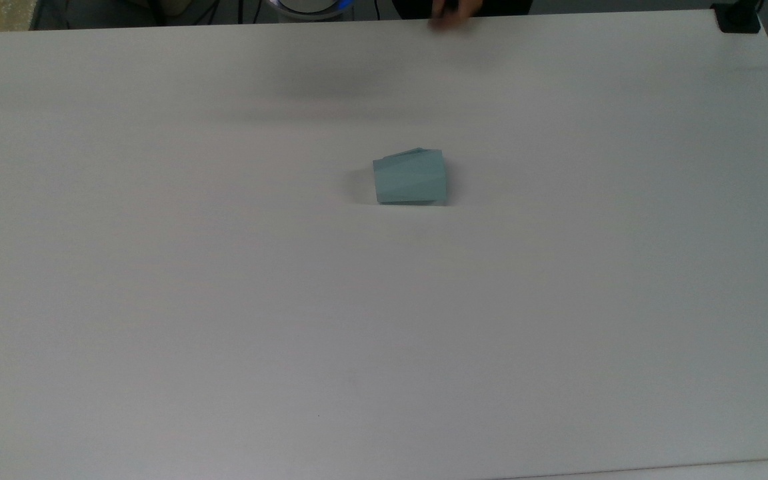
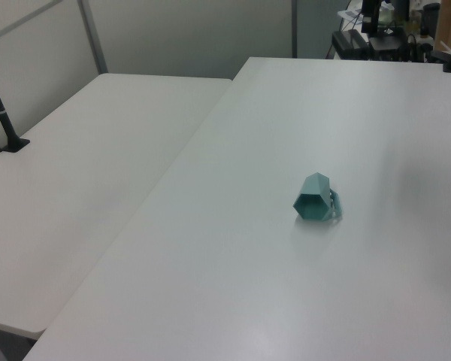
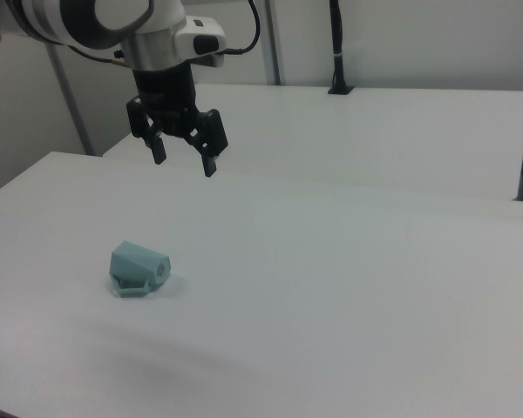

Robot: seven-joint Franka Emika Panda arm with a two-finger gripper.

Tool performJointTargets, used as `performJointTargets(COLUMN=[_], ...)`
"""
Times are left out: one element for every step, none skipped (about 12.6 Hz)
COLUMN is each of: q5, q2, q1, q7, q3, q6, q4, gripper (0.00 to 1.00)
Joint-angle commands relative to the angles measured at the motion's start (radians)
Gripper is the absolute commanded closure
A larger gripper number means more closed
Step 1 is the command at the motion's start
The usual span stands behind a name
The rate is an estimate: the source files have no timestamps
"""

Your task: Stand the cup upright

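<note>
- The cup (image 1: 410,177) is seen lying on its side on the white table (image 1: 224,300), roughly at the table's middle in the top view.
- In the top view, the cup's wider end is turned to the top view's right and its narrower end to the top view's left.
- In the left view, one hexagonal end of the cup (image 2: 313,198) faces the camera, and the handle (image 2: 334,204) sticks out on the left view's right, low against the table.
- In the right view, the cup (image 3: 139,267) is seen with its handle (image 3: 134,284) at the near side, resting on the table.
- The gripper (image 3: 185,156) is held in the air above the table, behind the cup and up toward the right view's right of it, well apart from the cup.
- The fingers (image 3: 210,160) are spread wide and point down; nothing is held between them.
- A second white table (image 2: 75,195) is set just beside the cup's table, on the left view's left.
- A black post (image 2: 1,113) stands on that second table, far from the cup.
</note>
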Motion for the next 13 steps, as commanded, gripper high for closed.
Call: performJointTargets(q5=[-0.009,-0.009,-0.009,-0.009,-0.009,-0.009,-0.009,-0.009,-0.009,-0.009,-0.009,-0.009,-0.011], q2=[-0.017,-0.015,-0.015,-0.015,-0.015,-0.015,-0.017,-0.015,-0.015,-0.015,-0.012,-0.006,0.000], q1=[-0.021,-0.024,-0.024,-0.024,-0.024,-0.026,-0.026,-0.026,-0.026,-0.024,-0.024,-0.012,-0.003], q7=[-0.013,-0.013,-0.013,-0.006,-0.007,-0.010,-0.013,-0.013,-0.015,-0.006,0.002,0.014,0.039], q3=[-0.002,-0.002,-0.002,-0.002,-0.002,-0.002,-0.002,-0.002,-0.002,-0.002,0.000,0.009,0.013], q6=[-0.018,-0.018,-0.019,-0.019,-0.019,-0.019,-0.021,-0.021,-0.021,-0.021,-0.021,-0.021,-0.021], q4=[-0.021,-0.020,-0.021,-0.023,-0.023,-0.026,-0.029,-0.029,-0.029,-0.029,-0.027,-0.021,-0.017], gripper=[0.00,0.00,0.00,0.00,0.00,0.00,0.00,0.00,0.00,0.00,0.00,0.00,0.00])
